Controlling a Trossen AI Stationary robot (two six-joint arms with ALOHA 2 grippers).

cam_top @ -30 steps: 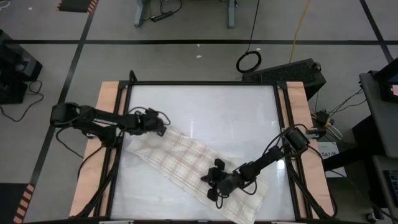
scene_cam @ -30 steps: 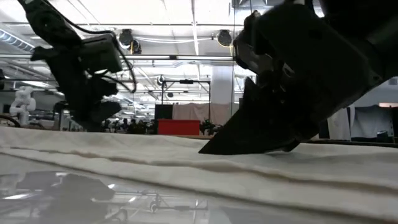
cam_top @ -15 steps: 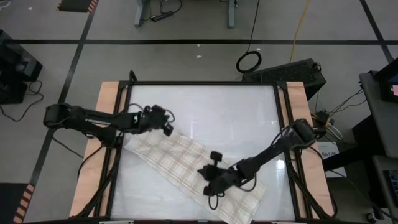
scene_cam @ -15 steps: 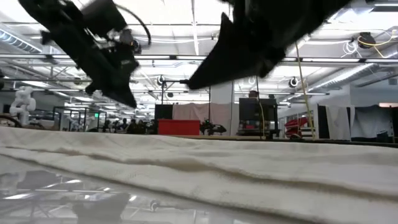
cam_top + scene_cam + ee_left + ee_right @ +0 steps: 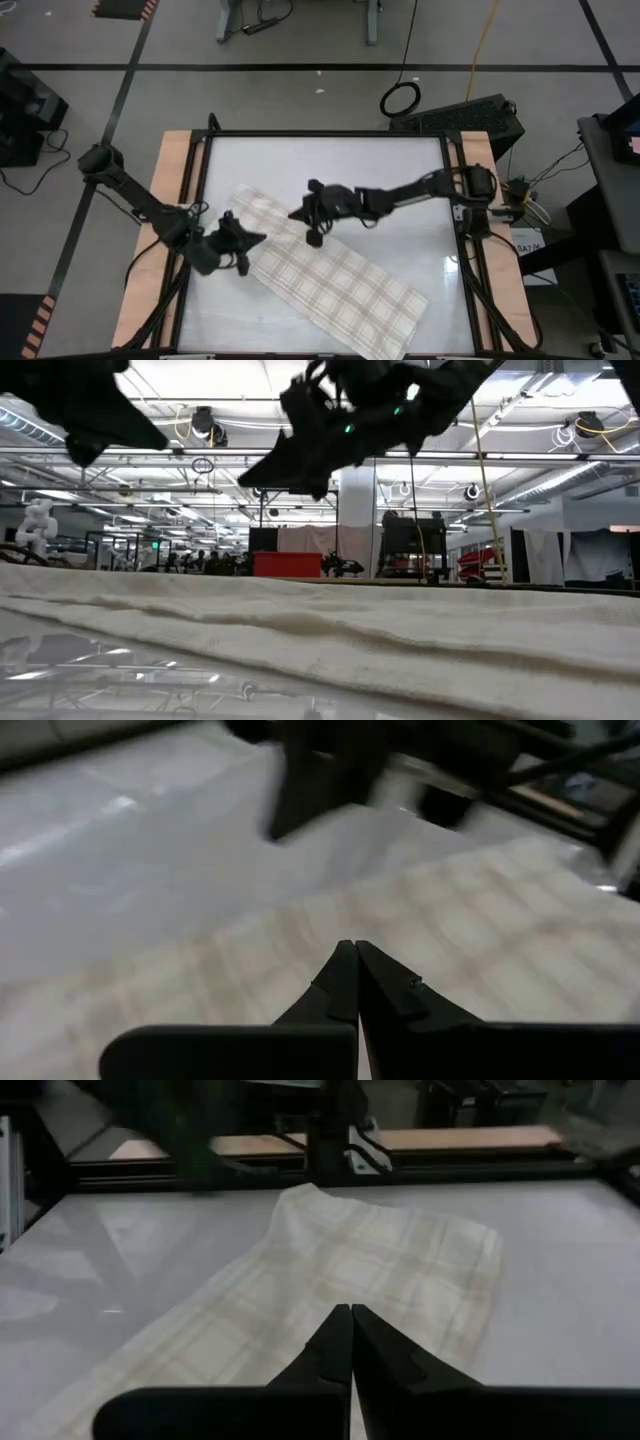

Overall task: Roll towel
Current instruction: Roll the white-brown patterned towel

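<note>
The towel [image 5: 330,272], cream with a tan plaid grid, lies spread flat and slantwise on the white table, running from far left to near right. My left gripper [image 5: 260,238] is shut and hovers by the towel's left edge; its wrist view shows its shut fingertips [image 5: 350,952] over the cloth [image 5: 480,920]. My right gripper [image 5: 294,214] is shut and hangs above the towel's far-left end, and the cloth [image 5: 380,1260] stretches out ahead of its tips [image 5: 348,1315]. In the low view the right gripper [image 5: 250,478] stands well above the towel [image 5: 320,630].
Bare white tabletop [image 5: 330,165] lies beyond the towel toward the far edge and at the right. Wooden side boards [image 5: 172,160] and a black frame [image 5: 448,180] border the table. The two grippers are close together over the towel's far-left end.
Both grippers have risen off the towel, still shut. My left gripper has swung from the towel's far-left end toward the near edge, along the left side. My right gripper has swept from the towel's near-right part toward the far left, over the towel's far end.
</note>
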